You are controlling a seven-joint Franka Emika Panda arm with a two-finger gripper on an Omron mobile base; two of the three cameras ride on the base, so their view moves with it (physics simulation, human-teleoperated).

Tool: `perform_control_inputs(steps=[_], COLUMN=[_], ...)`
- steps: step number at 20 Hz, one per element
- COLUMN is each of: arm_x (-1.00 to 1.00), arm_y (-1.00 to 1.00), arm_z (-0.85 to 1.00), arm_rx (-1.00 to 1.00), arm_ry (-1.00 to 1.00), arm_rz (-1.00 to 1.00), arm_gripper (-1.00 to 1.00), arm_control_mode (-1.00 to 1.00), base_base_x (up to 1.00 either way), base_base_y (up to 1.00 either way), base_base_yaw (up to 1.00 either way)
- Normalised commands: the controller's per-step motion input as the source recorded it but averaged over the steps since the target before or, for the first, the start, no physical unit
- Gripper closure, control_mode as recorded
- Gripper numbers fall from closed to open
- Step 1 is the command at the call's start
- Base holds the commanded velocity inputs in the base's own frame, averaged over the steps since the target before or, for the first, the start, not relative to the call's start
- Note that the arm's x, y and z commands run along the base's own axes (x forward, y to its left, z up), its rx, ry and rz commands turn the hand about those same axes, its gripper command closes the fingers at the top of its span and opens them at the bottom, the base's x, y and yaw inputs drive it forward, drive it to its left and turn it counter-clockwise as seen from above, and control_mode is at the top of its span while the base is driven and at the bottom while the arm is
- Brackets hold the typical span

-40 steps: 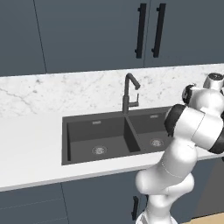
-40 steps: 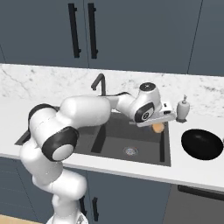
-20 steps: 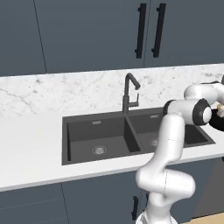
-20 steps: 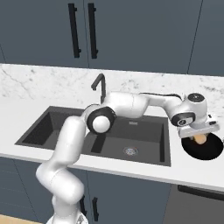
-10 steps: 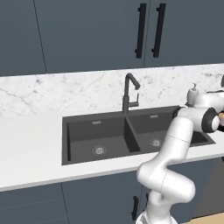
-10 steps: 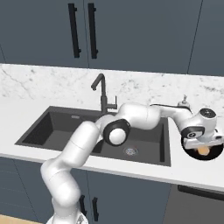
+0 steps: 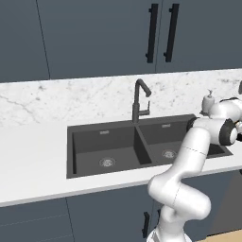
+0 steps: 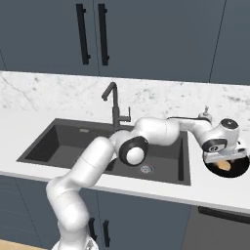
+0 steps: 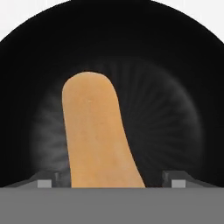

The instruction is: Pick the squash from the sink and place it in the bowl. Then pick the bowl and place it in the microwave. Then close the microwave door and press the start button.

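Hand view: the squash [image 9: 98,135] is seen lying on the floor of the bowl [image 9: 175,78], between the two finger tips [image 9: 43,181], which are spread wide on either side and are not closed on it. Compared with half a second ago, the jaws are set farther apart and the squash, carried then between them, is now released into the bowl. Right base view: the gripper [image 8: 225,157] is held just above the bowl [image 8: 239,171], which stands on the counter [image 8: 146,188] to the right of the sink [image 8: 63,141]; the squash [image 8: 223,165] is visible as an orange patch inside the bowl, under the hand. The arm is stretched across the right basin, much as it was half a second ago. A faucet [image 8: 113,105] rises behind the sink, and a small soap bottle [image 8: 205,115] stands on the counter behind the arm. Left base view: the sink [image 7: 108,146], faucet [image 7: 138,100] and soap bottle [image 7: 207,101] are shown; the bowl is hidden by the arm's forward links at the right edge.
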Motion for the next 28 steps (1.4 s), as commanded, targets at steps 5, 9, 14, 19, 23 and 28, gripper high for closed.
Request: perform_control_inputs(steps=[5,9,14,19,23,28], arm_x=[-0.03,-0.53,-0.1,0.37,0.5,0.37], arm_y=[0.12,0.94,0.89,0.05,0.0,-0.09], arm_z=[0.52,0.01,-0.42,-0.26,-0.55,-0.39], arm_rx=[0.0,-0.06,-0.18,-0.21,-0.17,-0.08], arm_ry=[0.0,0.03,0.05,0.04,0.09,0.04], arm_rz=[0.0,0.06,0.06,0.0,0.0,0.0], arm_gripper=[-1.0,-1.0,-1.0,-1.0,-1.0,-1.0], arm_control_mode=[-1.0,-1.0,-1.0,-1.0,-1.0,-1.0], base_base_x=[0.0,0.0,0.0,0.0,0.0,0.0], base_base_y=[0.0,0.0,0.0,0.0,0.0,0.0], base_base_yaw=[0.0,0.0,0.0,0.0,0.0,0.0])
